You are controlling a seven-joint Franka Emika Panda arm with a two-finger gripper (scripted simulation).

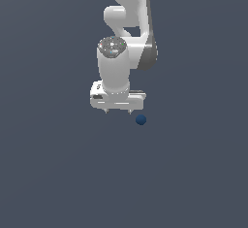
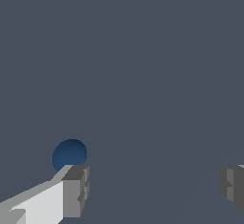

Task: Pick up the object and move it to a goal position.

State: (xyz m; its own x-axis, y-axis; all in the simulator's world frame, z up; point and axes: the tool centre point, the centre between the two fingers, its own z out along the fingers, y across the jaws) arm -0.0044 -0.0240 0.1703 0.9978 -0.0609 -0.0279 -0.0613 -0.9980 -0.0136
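End effector (image 1: 117, 111) at frame centre, fingers wide apart, nothing held (pre-grasp, I'd say). Dark blue ball (image 1: 141, 120) sits just lower right, outside the fingers, so approach needs re-centring.

Open grey floor (image 1: 53, 173) surrounds the white gripper (image 1: 117, 111) on every side, its fingers spread wide with nothing between them. The only obstruction is a small dark blue ball (image 1: 141, 120) at the gripper's four o'clock in the exterior view, just beyond one fingertip (image 2: 76, 189).
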